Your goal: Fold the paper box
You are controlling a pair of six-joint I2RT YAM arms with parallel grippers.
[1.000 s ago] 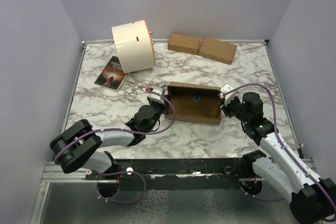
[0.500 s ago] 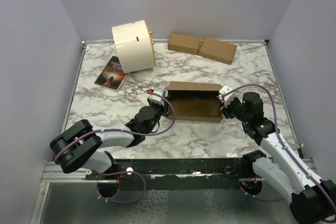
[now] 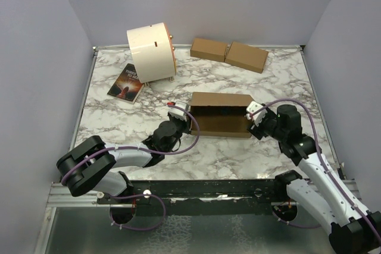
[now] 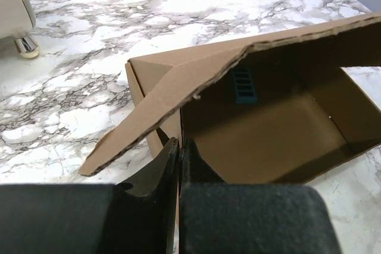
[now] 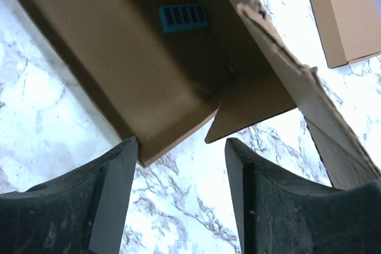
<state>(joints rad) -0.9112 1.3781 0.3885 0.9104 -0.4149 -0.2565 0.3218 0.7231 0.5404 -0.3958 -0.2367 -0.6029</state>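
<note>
The paper box [image 3: 221, 124] lies mid-table, its lid [image 4: 178, 90] tilted low over the open tray. A small blue piece [image 4: 243, 85] sits on the box's floor by the back wall and shows too in the right wrist view as the blue piece [image 5: 183, 17]. My left gripper [image 3: 188, 122] is at the box's left end. In its wrist view the left gripper [image 4: 179, 142] is shut on the thin left side wall of the paper box [image 4: 268, 141]. My right gripper [image 3: 255, 117] stands just off the right end. There the right gripper [image 5: 180, 147] is open, the paper box [image 5: 119, 57] corner just beyond its fingertips.
A cream drum [image 3: 150, 53] stands at the back left with a book [image 3: 126, 82] beside it. Two smaller closed brown boxes [image 3: 229, 53] lie side by side along the back edge. Side walls close in the table on both sides.
The lid has swung down from leaning back to hanging low over the tray. My right gripper has opened at the box's right end. The left gripper stays shut.
</note>
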